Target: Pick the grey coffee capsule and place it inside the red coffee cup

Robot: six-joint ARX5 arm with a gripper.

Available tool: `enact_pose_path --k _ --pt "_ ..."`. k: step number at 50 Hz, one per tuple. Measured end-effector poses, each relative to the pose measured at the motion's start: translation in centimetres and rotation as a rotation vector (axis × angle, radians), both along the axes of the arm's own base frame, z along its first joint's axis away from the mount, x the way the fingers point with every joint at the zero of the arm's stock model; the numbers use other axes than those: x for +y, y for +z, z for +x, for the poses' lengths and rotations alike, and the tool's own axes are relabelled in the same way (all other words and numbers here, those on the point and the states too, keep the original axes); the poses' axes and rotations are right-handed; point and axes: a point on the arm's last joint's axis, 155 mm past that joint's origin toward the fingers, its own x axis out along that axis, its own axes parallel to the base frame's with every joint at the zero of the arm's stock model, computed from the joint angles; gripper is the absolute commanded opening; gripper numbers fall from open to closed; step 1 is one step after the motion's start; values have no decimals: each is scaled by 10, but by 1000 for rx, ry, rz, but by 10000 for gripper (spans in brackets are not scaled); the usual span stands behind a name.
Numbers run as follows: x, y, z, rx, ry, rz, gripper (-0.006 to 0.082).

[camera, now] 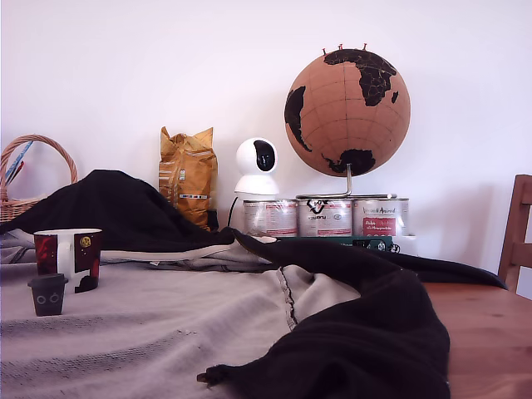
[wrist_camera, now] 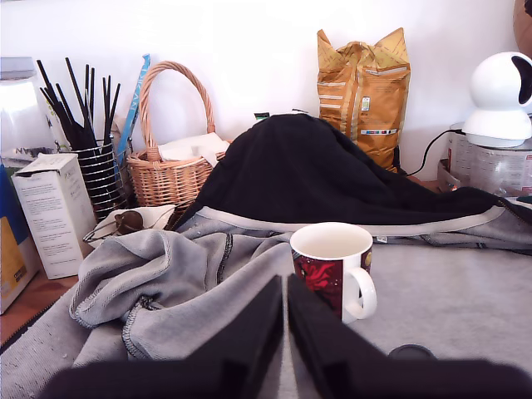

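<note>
1 grey coffee capsule [camera: 48,294], upright on grey cloth [camera: 166,332], just in front of 1 red coffee cup [camera: 68,257], at exterior view's left; apart or touching, can't tell. In wrist view only capsule's dark top edge [wrist_camera: 411,352] showing past gripper [wrist_camera: 285,320]. Gripper fingers [wrist_camera: 249,332] together, only thin slit between, nothing held. Bkgd: 3 tins [camera: 324,216], 1 globe [camera: 347,101], 1 yellow bag [camera: 188,174], 1 white camera [camera: 256,166], 1 wicker basket [wrist_camera: 170,162].
</note>
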Motion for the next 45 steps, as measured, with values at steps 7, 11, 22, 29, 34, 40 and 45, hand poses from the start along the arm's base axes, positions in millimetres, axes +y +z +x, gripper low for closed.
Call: enact_pose_path --k 7,11,22,29,34,40,45 --pt "-10 -11 0 38 -63 -103 -3" --pt "-10 -12 0 39 -65 -107 -3" --pt "-20 6 -1 -25 -123 -159 2" --pt "-35 24 -5 -86 -217 -175 6" --pt "-43 25 -6 -84 -255 -196 9" --pt "-53 22 -8 -68 -300 -200 190" --pt "-63 12 -5 -21 -335 -205 498"
